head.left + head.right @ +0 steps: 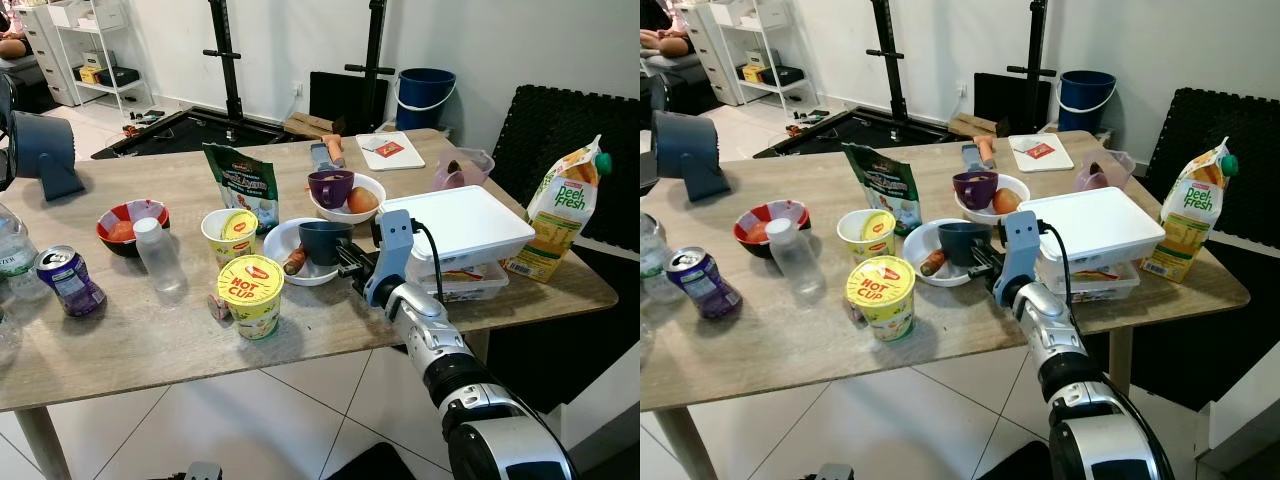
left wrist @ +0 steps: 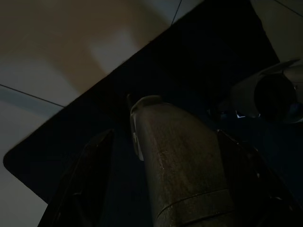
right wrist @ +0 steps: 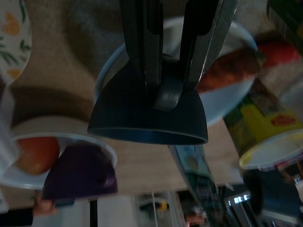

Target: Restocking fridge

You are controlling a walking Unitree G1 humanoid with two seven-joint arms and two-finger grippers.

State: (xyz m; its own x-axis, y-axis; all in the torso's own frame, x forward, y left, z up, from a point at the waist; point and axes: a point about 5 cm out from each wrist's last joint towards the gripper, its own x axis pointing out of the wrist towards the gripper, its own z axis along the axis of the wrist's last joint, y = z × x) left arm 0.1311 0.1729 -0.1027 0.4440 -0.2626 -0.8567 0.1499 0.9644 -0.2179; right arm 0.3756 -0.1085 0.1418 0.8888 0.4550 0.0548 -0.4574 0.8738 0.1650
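**R gripper pinching dark cup handle in white bowl, mid-table**

The dark blue-grey cup sits in a white bowl near the middle of the wooden table, a carrot lying in the same bowl beside it. The right gripper reaches in from the table's near edge; in the wrist view its two black fingers are closed on the cup's handle.

Just behind, toward the far edge: a 2nd white bowl w/ a purple cup and an orange-coloured fruit. Next to the gripper arm, toward the right edge, a white lidded box stacked on a clear food box. At the right edge stands a carton reading "peel fresh".

Near the front edge, a yellow noodle cup marked "HOT CUP"; a 2nd noodle cup just behind it, and a green pouch upright behind that (print too small to read). Farther left: clear plastic bottle, red-and-white bowl, purple drink can near the left edge. Pink bowl and a white card w/ red print lie by the far right corner.

Left gripper: wrist view very dark, fingers spread over a dark mat and pale floor tiles.
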